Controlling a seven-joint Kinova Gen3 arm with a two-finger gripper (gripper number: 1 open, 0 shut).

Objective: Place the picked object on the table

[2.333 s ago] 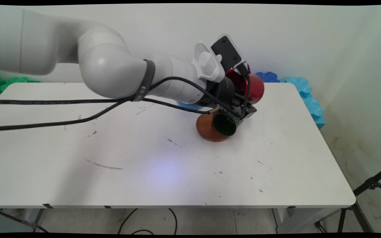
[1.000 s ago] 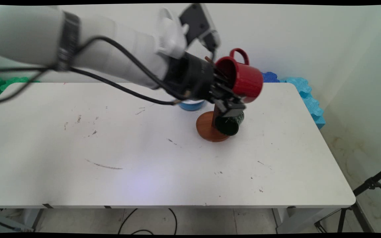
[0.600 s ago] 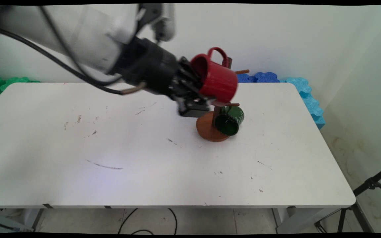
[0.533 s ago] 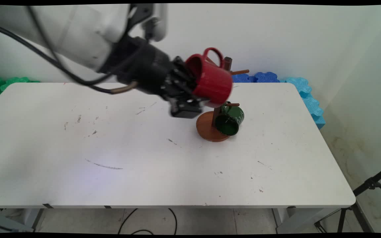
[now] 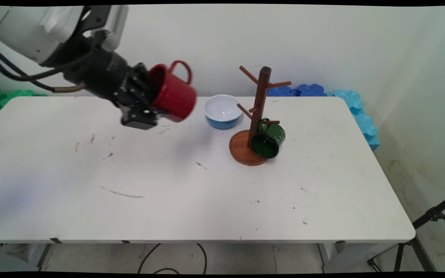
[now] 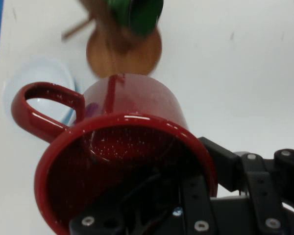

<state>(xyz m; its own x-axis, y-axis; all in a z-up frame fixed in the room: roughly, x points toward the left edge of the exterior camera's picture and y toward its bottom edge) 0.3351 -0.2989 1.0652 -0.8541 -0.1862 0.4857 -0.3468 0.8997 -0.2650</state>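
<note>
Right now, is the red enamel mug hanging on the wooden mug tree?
No, the red enamel mug is held in the air by the tool, left of the wooden mug tree.

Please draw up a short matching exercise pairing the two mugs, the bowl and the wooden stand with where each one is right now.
Things:
1. glossy red enamel mug
2. dark green mug
3. blue bowl with white inside
4. brown wooden mug tree

Places:
A. hanging from a low peg
B. standing on its round base on the white table
C. held in the air by the end effector
D. on the table, left of the stand

Pairs: 1-C, 2-A, 3-D, 4-B
</note>
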